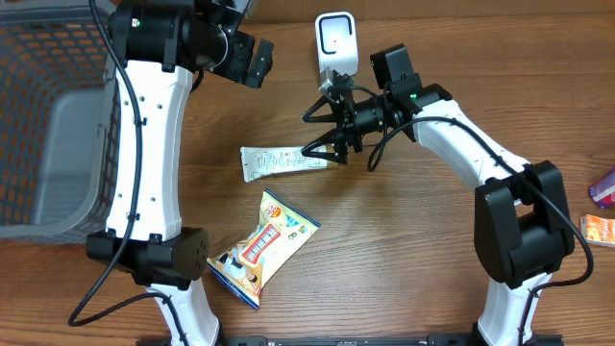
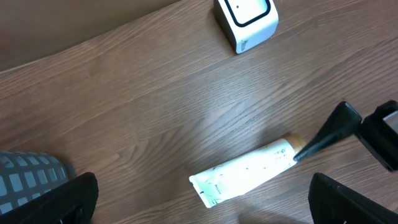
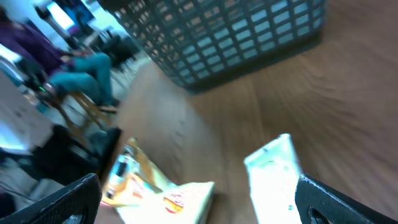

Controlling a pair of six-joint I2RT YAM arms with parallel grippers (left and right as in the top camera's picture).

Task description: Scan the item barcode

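Right gripper (image 1: 309, 135): fingers spread wide, nothing clasped. The tube (image 1: 279, 161) lay flat on the table (image 1: 404, 259), cap end at the tip of one finger. Could not tell whether that tip touched the cap. In the right wrist view the tube sat between the fingers, close to one of them, with a broad gap to the other. Its body ran straight out ahead of the tips.

The scanner (image 1: 335, 38) stood just beside the right gripper, on the side of the finger away from the tube, near where the wood ended. Little room showed between that finger and the scanner body.

The bag (image 1: 266, 245) lay ahead of the right gripper and off to the tube's side. It was apart from the tube, with a strip of bare wood between them.

Left gripper (image 1: 248, 58): open wide, empty, held above the table. The tube lay below and ahead of it, well apart. The basket (image 1: 38, 58) closed off the outer side of the left arm, and one corner showed beside a finger in the left wrist view.

Open room: bare wood between the two grippers, and a wide bare patch under the right arm. A box (image 1: 598, 231) lay at the table edge, well behind the right gripper.
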